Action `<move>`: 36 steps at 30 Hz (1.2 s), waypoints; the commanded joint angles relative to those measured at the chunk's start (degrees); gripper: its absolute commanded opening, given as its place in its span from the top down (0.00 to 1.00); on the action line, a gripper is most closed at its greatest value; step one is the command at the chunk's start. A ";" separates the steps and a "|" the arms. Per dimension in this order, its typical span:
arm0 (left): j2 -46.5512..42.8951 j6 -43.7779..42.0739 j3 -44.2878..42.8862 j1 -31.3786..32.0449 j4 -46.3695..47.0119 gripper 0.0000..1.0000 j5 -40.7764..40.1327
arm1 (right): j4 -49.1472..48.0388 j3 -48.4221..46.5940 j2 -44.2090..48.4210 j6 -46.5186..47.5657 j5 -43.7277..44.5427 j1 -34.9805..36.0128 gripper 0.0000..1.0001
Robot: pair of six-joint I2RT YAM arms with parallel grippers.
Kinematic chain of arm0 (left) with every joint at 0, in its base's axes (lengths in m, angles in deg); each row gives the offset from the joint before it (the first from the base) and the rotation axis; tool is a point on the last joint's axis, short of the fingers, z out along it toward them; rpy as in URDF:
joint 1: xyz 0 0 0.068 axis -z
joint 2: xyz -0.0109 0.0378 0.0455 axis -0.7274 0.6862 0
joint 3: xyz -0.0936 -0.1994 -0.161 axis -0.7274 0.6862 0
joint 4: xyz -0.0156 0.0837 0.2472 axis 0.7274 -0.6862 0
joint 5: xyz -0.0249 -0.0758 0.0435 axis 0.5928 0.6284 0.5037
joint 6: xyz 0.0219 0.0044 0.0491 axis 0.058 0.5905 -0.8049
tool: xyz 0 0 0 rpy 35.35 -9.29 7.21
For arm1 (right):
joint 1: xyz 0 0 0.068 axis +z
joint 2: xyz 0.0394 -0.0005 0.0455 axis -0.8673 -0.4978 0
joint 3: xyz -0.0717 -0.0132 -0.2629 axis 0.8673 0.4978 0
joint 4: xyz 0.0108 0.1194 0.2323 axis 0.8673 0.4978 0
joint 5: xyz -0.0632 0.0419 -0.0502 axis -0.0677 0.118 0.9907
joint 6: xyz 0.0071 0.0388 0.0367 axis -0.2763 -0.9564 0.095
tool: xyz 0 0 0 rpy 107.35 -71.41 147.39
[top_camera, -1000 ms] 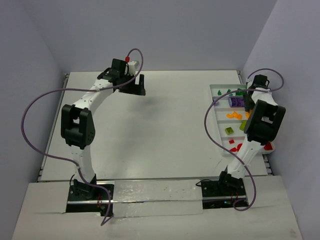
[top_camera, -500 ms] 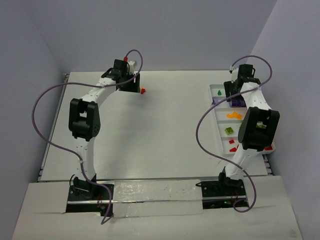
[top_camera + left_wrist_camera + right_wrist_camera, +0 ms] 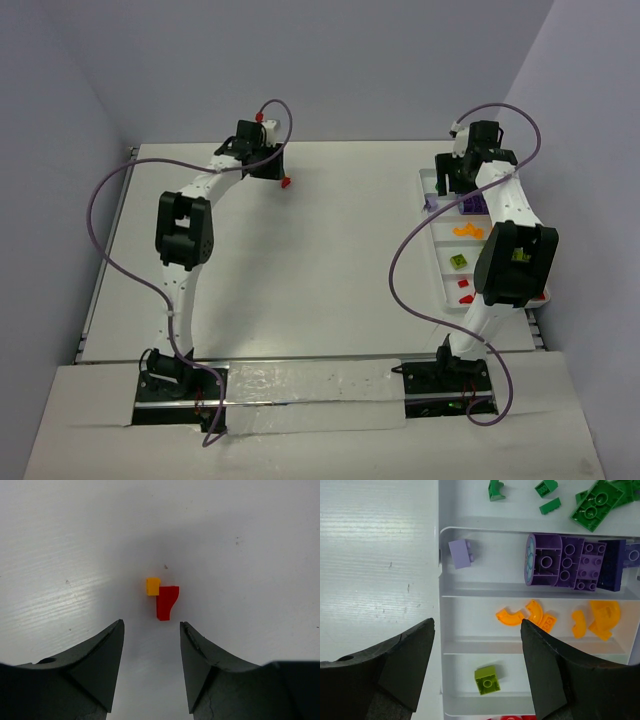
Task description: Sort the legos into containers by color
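Observation:
A small red lego (image 3: pixel 166 602) and a smaller orange lego (image 3: pixel 153 586) lie touching on the white table, just ahead of my left gripper (image 3: pixel 151 625), which is open and empty. In the top view this pair (image 3: pixel 285 183) lies near the table's far end, right of the left gripper (image 3: pixel 266 168). My right gripper (image 3: pixel 477 622) is open and empty above the white tray (image 3: pixel 440 630), over its left rim. The tray holds green legos (image 3: pixel 592 507), purple legos (image 3: pixel 570 562), orange legos (image 3: pixel 535 615), a lime lego (image 3: pixel 487 679) and red ones at the bottom edge. In the top view the right gripper (image 3: pixel 447 172) hovers over the tray's (image 3: pixel 445 235) far end.
The tray runs along the table's right edge, close to the side wall. A clear plastic strip (image 3: pixel 310 392) lies along the near edge between the arm bases. Purple cables loop beside both arms.
The left gripper has come down close to the red and orange legos. The right arm has stretched out and its gripper has swung left over the tray's far end.

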 commanded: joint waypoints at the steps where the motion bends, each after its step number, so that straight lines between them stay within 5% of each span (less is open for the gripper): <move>1: 2.17 0.84 -3.79 0.37 2.49 0.42 2.06 | 0.92 -2.73 2.54 -1.29 -1.20 0.36 0.23; 16: 5.52 -0.17 -4.63 1.55 3.20 0.44 0.93 | 1.97 -3.74 1.22 -1.34 -1.90 0.36 0.23; 36: 7.63 -1.48 -6.43 2.81 2.43 0.65 -0.22 | 2.65 -4.26 0.78 -1.10 -1.99 0.36 0.23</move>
